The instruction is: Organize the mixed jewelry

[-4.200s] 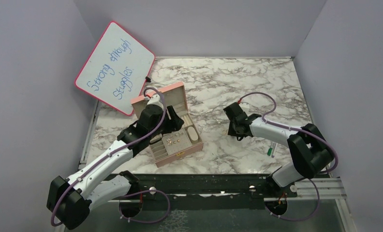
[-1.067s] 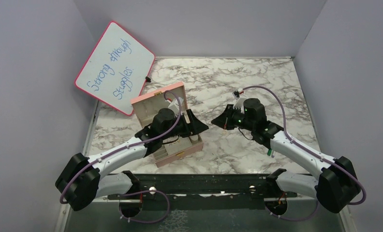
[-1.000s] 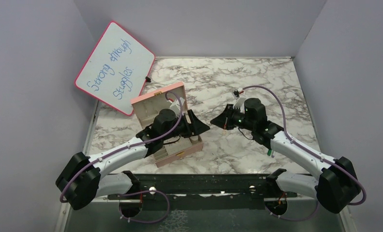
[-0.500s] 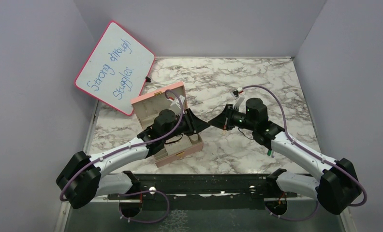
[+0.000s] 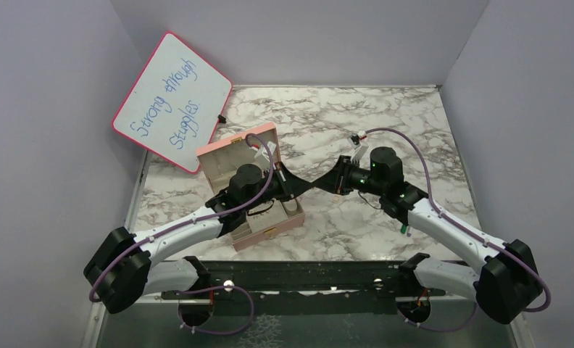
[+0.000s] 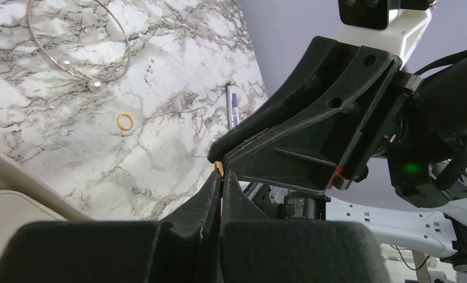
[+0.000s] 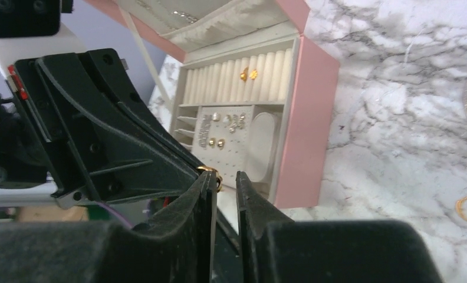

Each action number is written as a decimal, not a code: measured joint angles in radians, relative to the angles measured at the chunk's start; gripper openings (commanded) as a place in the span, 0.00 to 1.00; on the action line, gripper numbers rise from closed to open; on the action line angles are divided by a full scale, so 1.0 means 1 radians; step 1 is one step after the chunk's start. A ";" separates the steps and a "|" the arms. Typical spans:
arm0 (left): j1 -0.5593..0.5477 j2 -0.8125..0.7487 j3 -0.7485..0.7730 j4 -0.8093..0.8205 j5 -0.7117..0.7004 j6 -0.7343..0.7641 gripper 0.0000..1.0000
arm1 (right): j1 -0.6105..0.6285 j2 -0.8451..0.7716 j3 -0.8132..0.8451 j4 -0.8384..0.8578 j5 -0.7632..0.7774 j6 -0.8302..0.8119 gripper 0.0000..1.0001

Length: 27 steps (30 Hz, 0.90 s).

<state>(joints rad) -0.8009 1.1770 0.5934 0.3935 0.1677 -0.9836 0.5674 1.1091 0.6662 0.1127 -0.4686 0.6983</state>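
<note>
Tiny gold ring (image 7: 210, 173), likely light, hard, slippery: pinched by its band at left claw (image 6: 220, 175) tips; right claw (image 7: 224, 177) parted alongside

Two arms are counted, and two grippers with them: the left gripper (image 6: 220, 177) and the right gripper (image 7: 224, 177). Gold rings are tallied at two now: one raised ring (image 6: 219, 168) at the fingertips, one loose ring (image 6: 125, 121) on the marble table (image 6: 160, 71). One thin bangle (image 6: 95, 85) is logged. Two pens (image 6: 233, 109), one pink box (image 7: 308, 118) and one whiteboard (image 5: 172, 101) are marked down. Inside the box, two gold pieces (image 7: 248, 73) are noted on the ring rolls and two gold studs (image 7: 215, 142) lower down; the silvery studs cannot be counted, being too small.
</note>
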 measured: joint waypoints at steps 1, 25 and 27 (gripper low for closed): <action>0.000 -0.001 0.000 0.003 0.000 0.000 0.00 | 0.000 -0.004 0.000 -0.008 0.011 0.008 0.40; 0.000 -0.169 0.009 0.064 0.063 -0.121 0.00 | -0.006 -0.169 -0.193 0.507 -0.024 0.545 0.47; 0.000 -0.174 0.009 0.086 0.071 -0.140 0.00 | -0.006 -0.147 -0.194 0.583 -0.042 0.588 0.43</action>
<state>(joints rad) -0.8009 1.0031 0.6022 0.4797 0.2382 -1.1233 0.5617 0.9623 0.4725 0.6960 -0.5106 1.2861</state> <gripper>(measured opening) 0.007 0.479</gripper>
